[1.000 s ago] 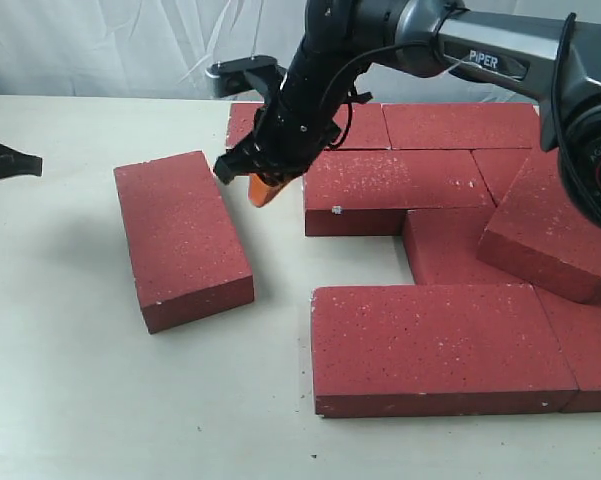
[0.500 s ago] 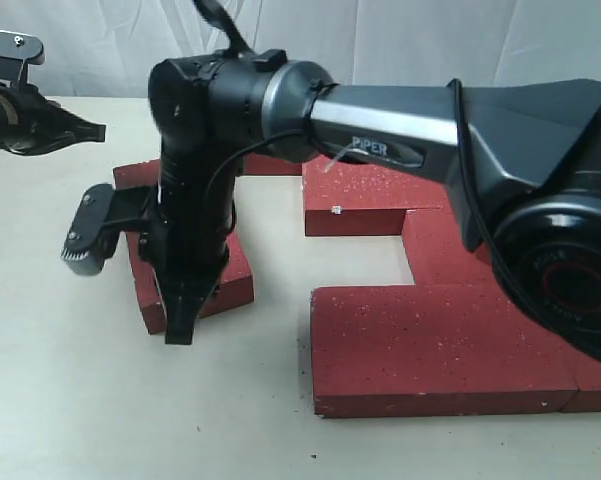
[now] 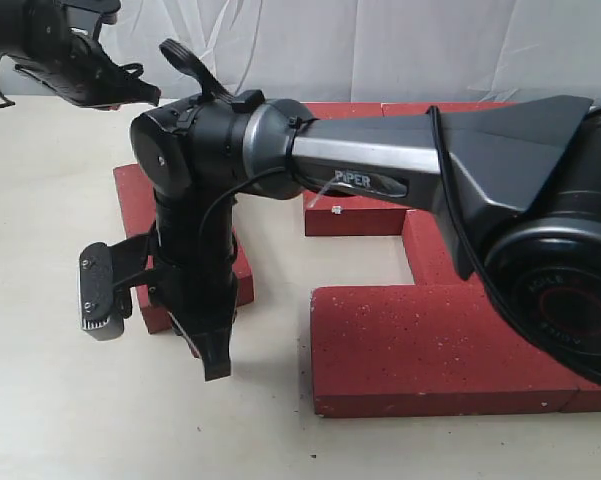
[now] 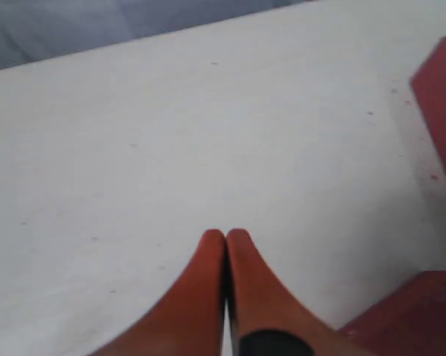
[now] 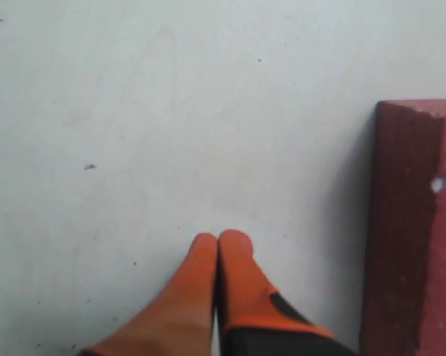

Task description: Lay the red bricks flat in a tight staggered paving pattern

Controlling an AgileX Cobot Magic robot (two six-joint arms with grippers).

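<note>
Several red bricks lie flat on the pale table. One loose red brick (image 3: 138, 195) lies angled at the left, mostly hidden behind my right arm. A long front brick (image 3: 430, 340) and the back rows (image 3: 365, 215) lie to its right with a gap between them. My right gripper (image 3: 217, 370) points down at the table just in front of the loose brick's near end, shut and empty. In the right wrist view its tips (image 5: 219, 239) hover over bare table beside a brick's side (image 5: 412, 222). My left gripper (image 3: 148, 96) hangs at the back left, shut (image 4: 226, 236) and empty.
The right arm's black forearm (image 3: 380, 170) stretches across the middle and hides much of the back rows. Brick corners (image 4: 439, 111) show at the edge of the left wrist view. Bare table (image 3: 60, 400) lies left of and in front of the loose brick.
My right arm swung from the back rows across and down to the front of the loose brick, its gripper staying shut. The left gripper rose and moved right at the back left.
</note>
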